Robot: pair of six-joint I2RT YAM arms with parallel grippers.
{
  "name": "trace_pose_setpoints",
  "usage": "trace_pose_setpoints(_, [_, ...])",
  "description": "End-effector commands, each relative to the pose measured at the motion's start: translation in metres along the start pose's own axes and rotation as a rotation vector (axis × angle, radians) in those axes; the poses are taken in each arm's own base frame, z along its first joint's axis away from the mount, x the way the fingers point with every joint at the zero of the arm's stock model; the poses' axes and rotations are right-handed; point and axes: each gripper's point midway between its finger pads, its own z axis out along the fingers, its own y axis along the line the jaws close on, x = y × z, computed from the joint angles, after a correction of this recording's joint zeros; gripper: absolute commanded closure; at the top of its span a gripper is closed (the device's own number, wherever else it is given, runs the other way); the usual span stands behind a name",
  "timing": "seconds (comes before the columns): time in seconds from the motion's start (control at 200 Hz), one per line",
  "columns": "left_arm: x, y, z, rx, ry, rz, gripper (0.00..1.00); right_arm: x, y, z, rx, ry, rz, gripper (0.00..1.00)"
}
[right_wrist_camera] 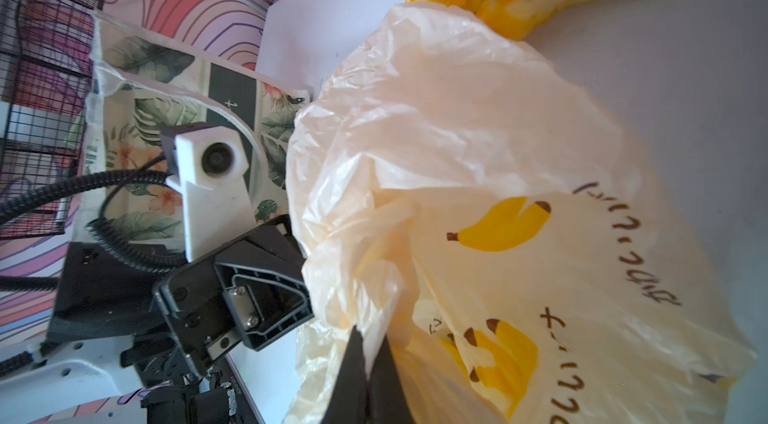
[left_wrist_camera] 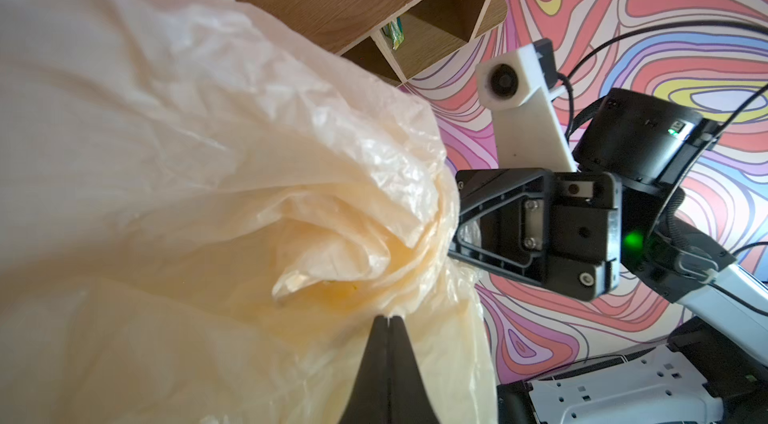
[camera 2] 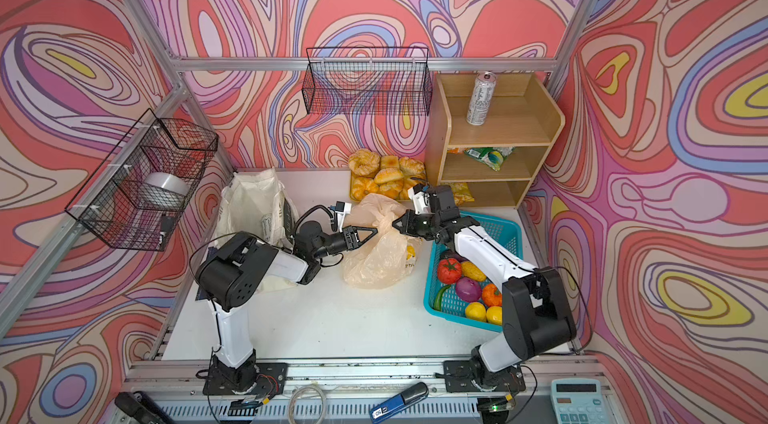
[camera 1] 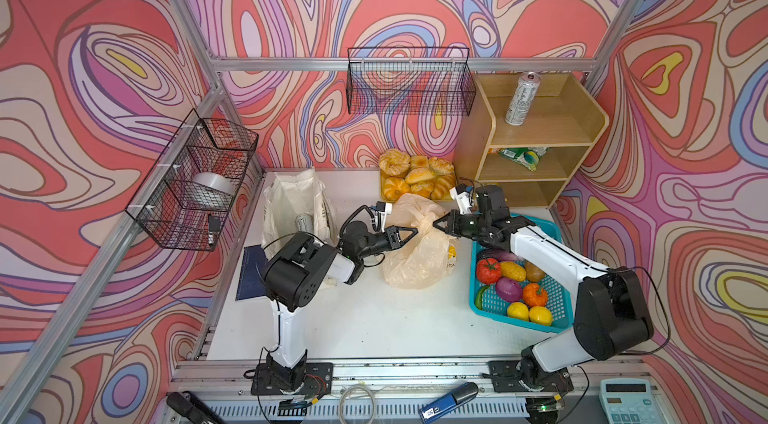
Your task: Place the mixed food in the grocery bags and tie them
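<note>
The banana-print plastic bag (camera 1: 419,264) slumps on the table below both sets of jaws, its gathered neck drawn up into the short gap between them. The cloth tote (camera 1: 291,202) stands open behind the left jaws, untied.

The left gripper (camera 1: 415,232) is pinched fully closed on a twist of the bag's film. The right gripper (camera 1: 435,224) is clamped just as tight on a fold of it, tip almost facing tip.

Biggest risk, as I judge it: with 2 holds so close on thin film, any pull apart could tear the neck rather than knot it. Next, the slick film could slide out of 1 pinch, and the neck would fall open.

A knot now may also be premature. The drink can (camera 1: 522,99) and snack packet (camera 1: 524,156) sit on the wooden shelf (camera 1: 582,127) well beyond the right jaws. The lemons (camera 1: 530,313) and green chili pepper lie in the teal basket (camera 1: 540,226) under the right arm. What the plastic bag already holds cannot be told.
</note>
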Motion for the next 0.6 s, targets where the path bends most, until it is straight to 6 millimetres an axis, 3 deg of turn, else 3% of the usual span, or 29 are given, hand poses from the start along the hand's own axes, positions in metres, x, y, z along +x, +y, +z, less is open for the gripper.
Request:
trace_pose_setpoints(0.0, [0.007, 0.005, 0.003, 0.008, 0.003, 0.028, 1.0, -0.006, 0.016, -0.007, -0.066, -0.034, -0.037, 1.0])
trace_pose_setpoints(0.205, [0.015, -0.001, 0.01, 0.037, 0.041, 0.039, 1.0, -0.004, 0.012, -0.005, -0.046, -0.023, -0.032, 1.0])
trace_pose_setpoints(0.29, [0.016, -0.002, 0.01, 0.038, 0.049, 0.041, 1.0, -0.008, 0.008, -0.01, 0.009, -0.024, -0.055, 0.64])
trace_pose_setpoints(0.336, [0.016, -0.002, 0.009, 0.038, 0.05, 0.042, 1.0, -0.013, 0.008, -0.014, 0.033, -0.036, -0.067, 0.53])
trace_pose_setpoints(0.426, [0.016, -0.003, 0.01, 0.04, 0.052, 0.046, 1.0, -0.021, 0.009, -0.02, 0.066, -0.05, -0.092, 0.46])
trace_pose_setpoints(0.596, [0.016, -0.005, 0.011, 0.046, 0.055, 0.051, 1.0, -0.029, 0.006, -0.026, 0.127, -0.052, -0.133, 0.42])
